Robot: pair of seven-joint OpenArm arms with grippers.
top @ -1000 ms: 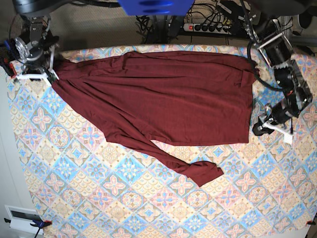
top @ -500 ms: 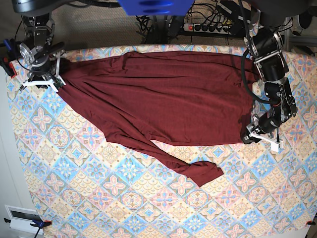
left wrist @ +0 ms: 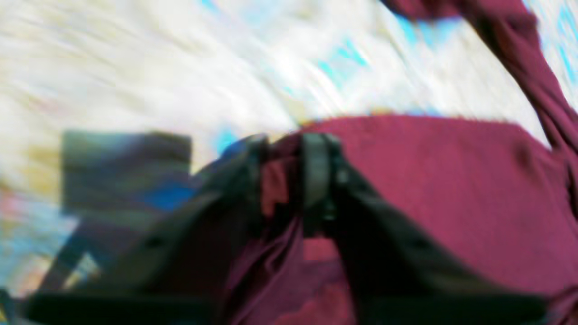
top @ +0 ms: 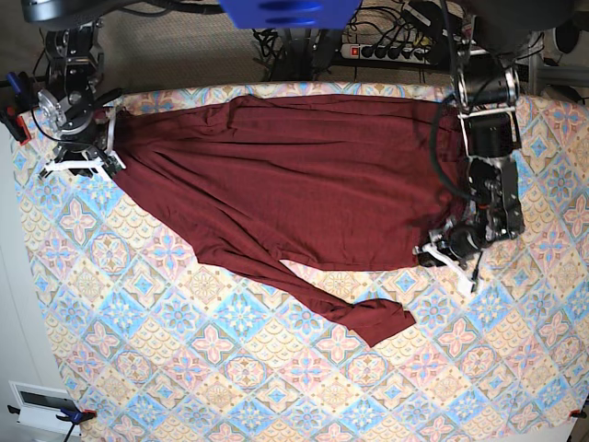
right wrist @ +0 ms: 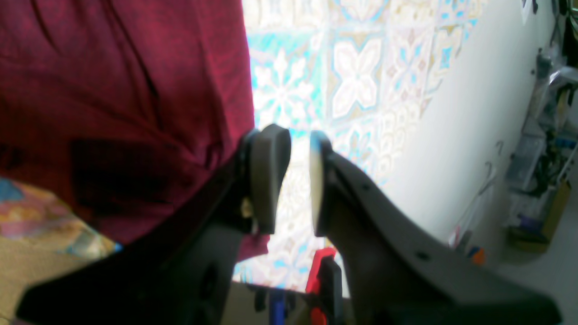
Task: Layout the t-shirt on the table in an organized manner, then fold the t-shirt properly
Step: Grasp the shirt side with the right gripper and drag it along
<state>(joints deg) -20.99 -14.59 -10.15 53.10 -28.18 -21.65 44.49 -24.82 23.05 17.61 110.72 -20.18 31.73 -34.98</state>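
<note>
Your left gripper is closing on a bunched fold of the t-shirt: in the left wrist view maroon cloth fills the gap between the two pads, and more of it hangs just below them. In the base view that gripper sits at the shirt's lower corner on its own side, which looks like the start of a hold meant to pull the hem flat and square.

Your right gripper stands with a narrow gap between its pads. The right wrist view shows patterned table through that gap, and the shirt lies beside and behind one pad. A scrap of maroon shows below that pad, but I cannot tell whether any cloth is pinched. In the base view this gripper is at the opposite end of the shirt, hovering above the table.

The shirt lies spread across the far half of the table, with one sleeve trailing toward the near side, well away from both grippers. It is laid out only roughly, so I judge that folding has not begun.

Compared with a second ago, your left arm has moved in from the bare table beyond the hem onto the corner, and its jaws have narrowed. The hem there has shifted inward. Your right gripper has moved only slightly.
</note>
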